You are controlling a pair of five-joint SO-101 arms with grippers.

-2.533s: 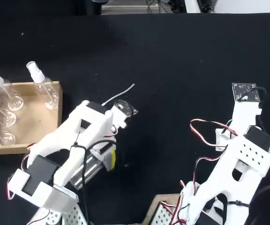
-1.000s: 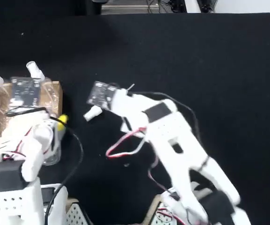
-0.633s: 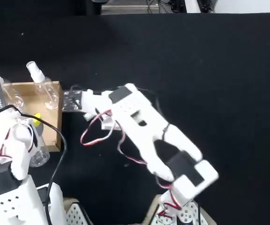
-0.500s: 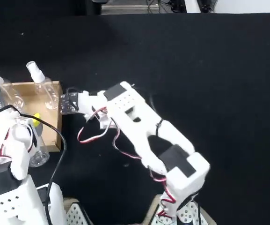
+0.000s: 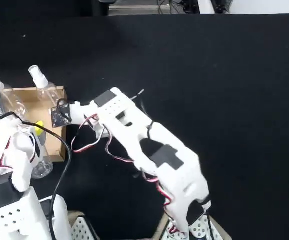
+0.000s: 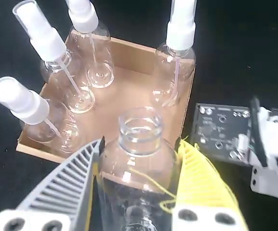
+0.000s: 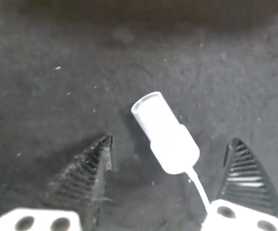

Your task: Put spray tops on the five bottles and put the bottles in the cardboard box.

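Observation:
My left gripper [image 6: 141, 143] is shut on a clear bottle [image 6: 139, 144] with an open neck, held by the near right corner of the cardboard box [image 6: 129, 79]. In the high view that bottle [image 5: 40, 163] sits low at the left. Several bottles with white spray tops [image 6: 179, 29] stand inside the box [image 5: 36, 91]. A loose white spray top [image 7: 165, 134] lies on the black table with its thin tube trailing back. My right gripper [image 7: 171, 140] is open around it, one finger on each side, not touching it.
The right arm [image 5: 149, 150] stretches diagonally over the table's middle, its wrist board [image 5: 59, 114] close to the box's right wall and to the held bottle. The tube's tip [image 5: 139, 93] pokes out behind that arm. Black table lies open to the right and far side.
The right arm has swung left across the table until its gripper straddles the spray top. The left arm drew back to the box with the bottle, then kept still.

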